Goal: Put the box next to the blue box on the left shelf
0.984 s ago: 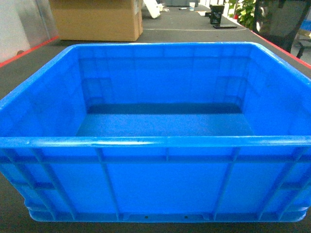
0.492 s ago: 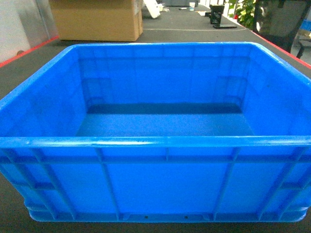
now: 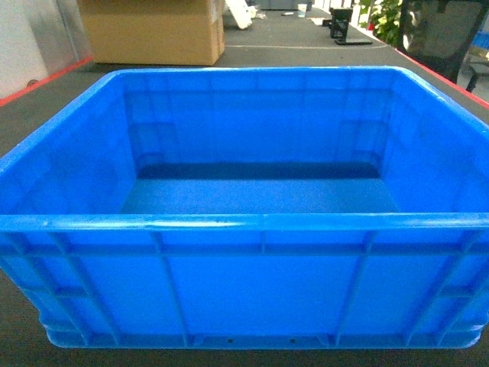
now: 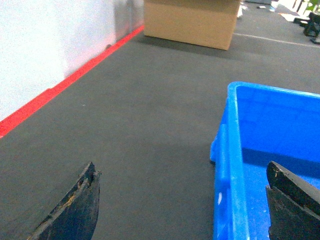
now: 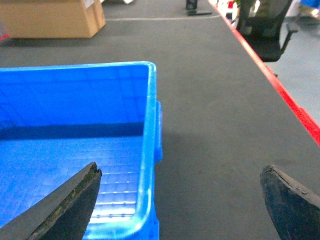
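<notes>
The box (image 3: 252, 191) is a large bright blue open-top crate, empty, resting on the dark grey table close in front of the head camera. Neither gripper shows in the head view. My left gripper (image 4: 182, 170) is open, its jaws straddling the box's left wall (image 4: 225, 165): one finger outside, the other over the inside. My right gripper (image 5: 181, 170) is open too and straddles the box's right wall (image 5: 148, 150) the same way. Neither gripper touches the box, as far as I can see. The blue box and the left shelf are out of view.
A big cardboard carton (image 3: 153, 30) stands behind the box at the back left. A red table edge (image 4: 50, 90) runs along the white wall on the left, another red edge (image 5: 280, 90) on the right. A black office chair (image 5: 265, 25) stands beyond it.
</notes>
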`<state>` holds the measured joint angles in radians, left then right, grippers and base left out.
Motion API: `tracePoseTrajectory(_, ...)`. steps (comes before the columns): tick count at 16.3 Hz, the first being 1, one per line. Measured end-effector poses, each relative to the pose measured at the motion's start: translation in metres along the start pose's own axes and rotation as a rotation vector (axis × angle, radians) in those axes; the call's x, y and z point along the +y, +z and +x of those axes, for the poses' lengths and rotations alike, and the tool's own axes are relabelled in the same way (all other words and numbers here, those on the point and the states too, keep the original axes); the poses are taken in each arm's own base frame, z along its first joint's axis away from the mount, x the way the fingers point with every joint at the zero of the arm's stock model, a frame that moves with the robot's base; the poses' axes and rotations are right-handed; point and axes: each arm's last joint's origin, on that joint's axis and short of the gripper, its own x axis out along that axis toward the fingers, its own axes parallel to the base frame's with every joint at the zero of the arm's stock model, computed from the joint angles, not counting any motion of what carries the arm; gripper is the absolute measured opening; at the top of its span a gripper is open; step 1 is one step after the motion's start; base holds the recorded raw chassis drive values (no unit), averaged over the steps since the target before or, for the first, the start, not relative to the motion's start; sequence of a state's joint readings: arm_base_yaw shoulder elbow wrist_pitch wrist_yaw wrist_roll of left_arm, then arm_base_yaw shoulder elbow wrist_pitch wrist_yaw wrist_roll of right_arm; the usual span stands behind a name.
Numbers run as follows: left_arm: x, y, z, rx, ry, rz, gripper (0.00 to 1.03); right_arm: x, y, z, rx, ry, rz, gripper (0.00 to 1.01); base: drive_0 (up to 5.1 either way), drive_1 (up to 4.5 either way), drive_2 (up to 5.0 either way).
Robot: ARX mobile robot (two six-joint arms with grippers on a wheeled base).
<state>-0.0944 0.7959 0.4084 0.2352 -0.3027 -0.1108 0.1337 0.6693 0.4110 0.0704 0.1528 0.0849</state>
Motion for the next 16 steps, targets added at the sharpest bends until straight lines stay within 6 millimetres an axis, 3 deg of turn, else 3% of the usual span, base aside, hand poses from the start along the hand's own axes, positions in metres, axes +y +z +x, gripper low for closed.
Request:
tracePoseTrajectory(3, -0.018, 0.01, 0.049, 0.159, -0.083, 0.036, 0.98, 0.011, 0.022, 0.051, 0.121, 0.045, -0.029, 0.98, 0.0, 0.0, 0.0)
tracePoseTrajectory(7, -0.042, -0.01, 0.103, 0.399, -0.111, 0.077, 0.98, 0.021, 0.015, 0.121, 0.301, 0.038, -0.065, 0.98, 0.0, 0.0, 0.0)
tracePoseTrajectory(12, -0.05, -0.031, 0.123, 0.498, -0.095, 0.121, 0.96, 0.027, -0.015, 0.149, 0.41, 0.027, -0.095, 0.98, 0.0, 0.0, 0.0)
tracePoseTrajectory(14, -0.052, -0.033, 0.129, 0.532, -0.089, 0.131, 0.78, 0.028, -0.026, 0.155, 0.443, 0.021, -0.104, 0.98, 0.0, 0.0, 0.0)
tracePoseTrajectory(16, -0.053, -0.031, 0.131, 0.55, -0.099, 0.126, 0.58, 0.03, -0.027, 0.156, 0.434, 0.016, -0.109, 0.79, 0.0, 0.0, 0.0)
